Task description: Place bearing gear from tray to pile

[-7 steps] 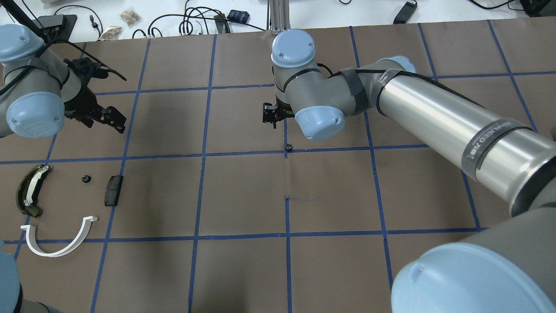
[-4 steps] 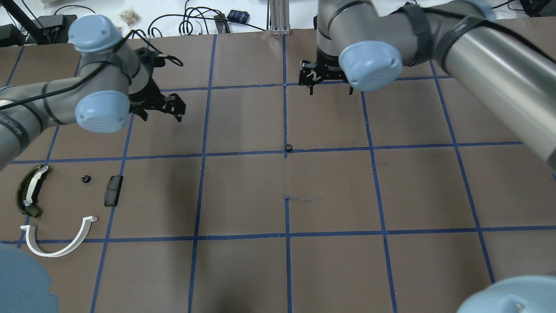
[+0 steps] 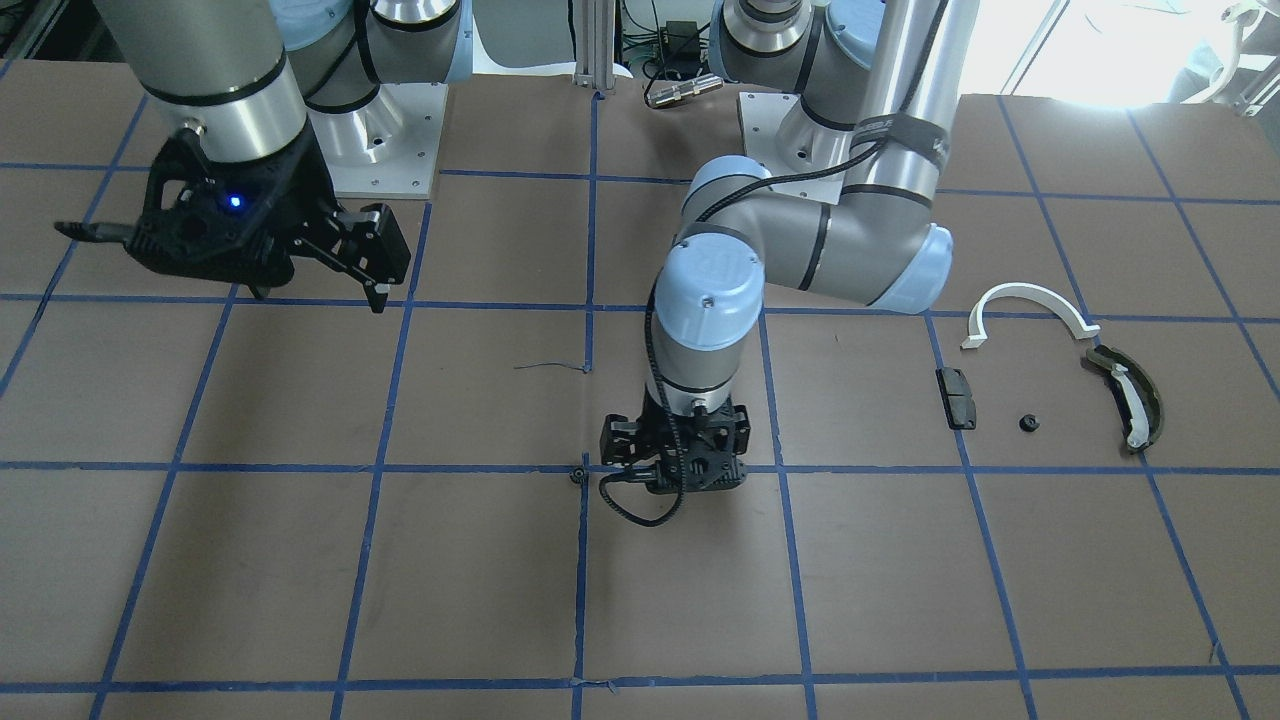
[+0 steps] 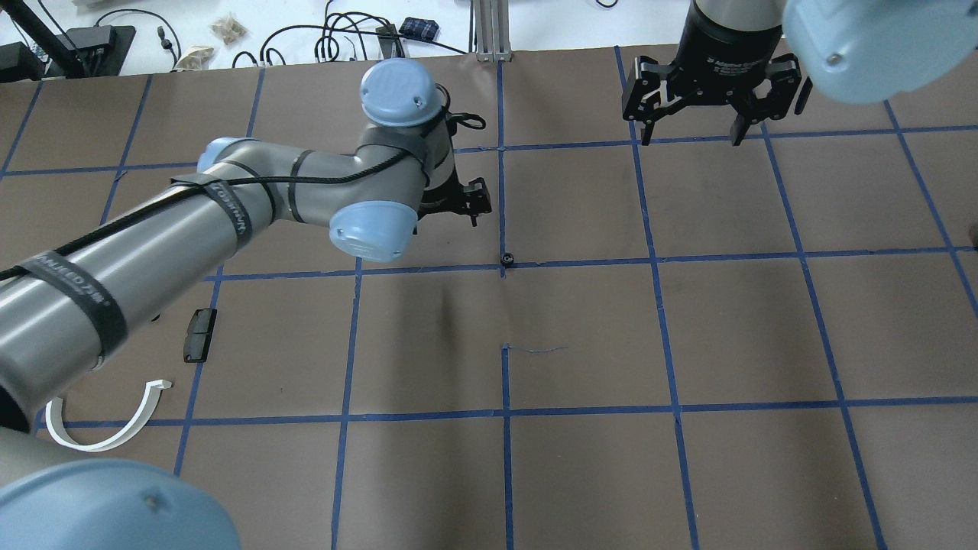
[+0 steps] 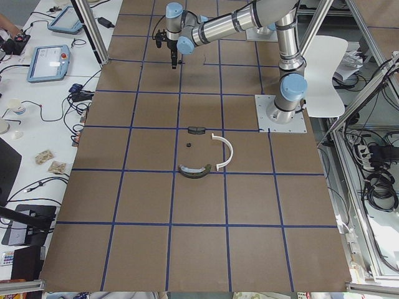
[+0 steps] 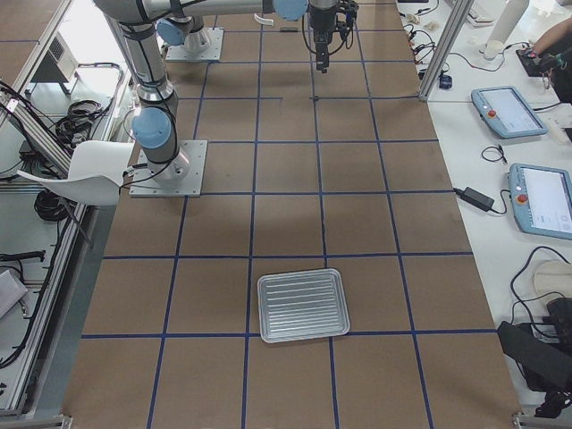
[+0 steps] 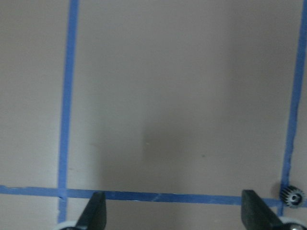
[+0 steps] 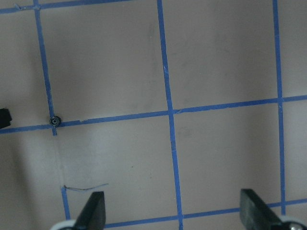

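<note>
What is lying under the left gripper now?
Bare brown table cover crossed by blue tape. The small gear lies beside the left gripper, outside its open fingers. The gripper body covers the rest.

Bright, even light; soft shadows on the table [image 4: 749, 328]; bearing gear [image 7: 292, 197] blurred in left wrist view.

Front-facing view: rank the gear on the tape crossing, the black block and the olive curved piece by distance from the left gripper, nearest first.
1. Gear, just to the view's left of the left gripper.
2. Black block, well off to the view's right.
3. Olive piece, farthest right, beyond the block.
</note>
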